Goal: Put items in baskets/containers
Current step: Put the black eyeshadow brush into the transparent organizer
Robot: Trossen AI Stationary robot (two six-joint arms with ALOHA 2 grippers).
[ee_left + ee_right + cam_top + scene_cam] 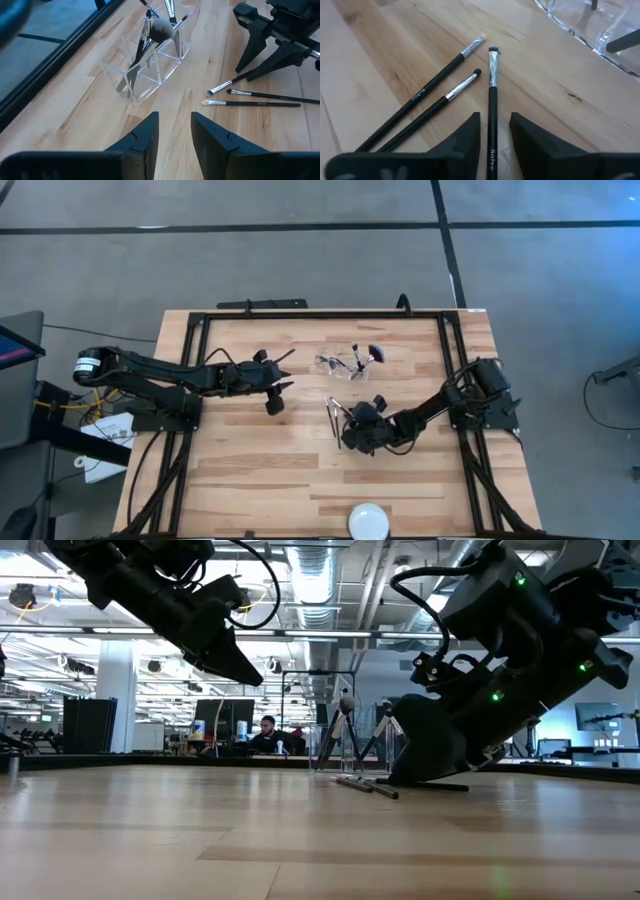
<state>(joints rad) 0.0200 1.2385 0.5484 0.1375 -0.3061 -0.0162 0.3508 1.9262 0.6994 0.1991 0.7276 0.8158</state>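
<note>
The clear plastic container stands at the table's far middle. A few brushes lean in its compartments, heads up. Three slim dark-handled brushes lie flat on the wood just on its near side. My right gripper is low over these, open. Its fingers stand on either side of one brush's handle, and the other two brushes lie beside it. My left gripper hangs open above the table, left of the container.
A white round disc sits at the near edge. A black frame runs along the table's sides and far edge. Bare wood spreads across the table's near half. People and monitors show in the room beyond the far edge.
</note>
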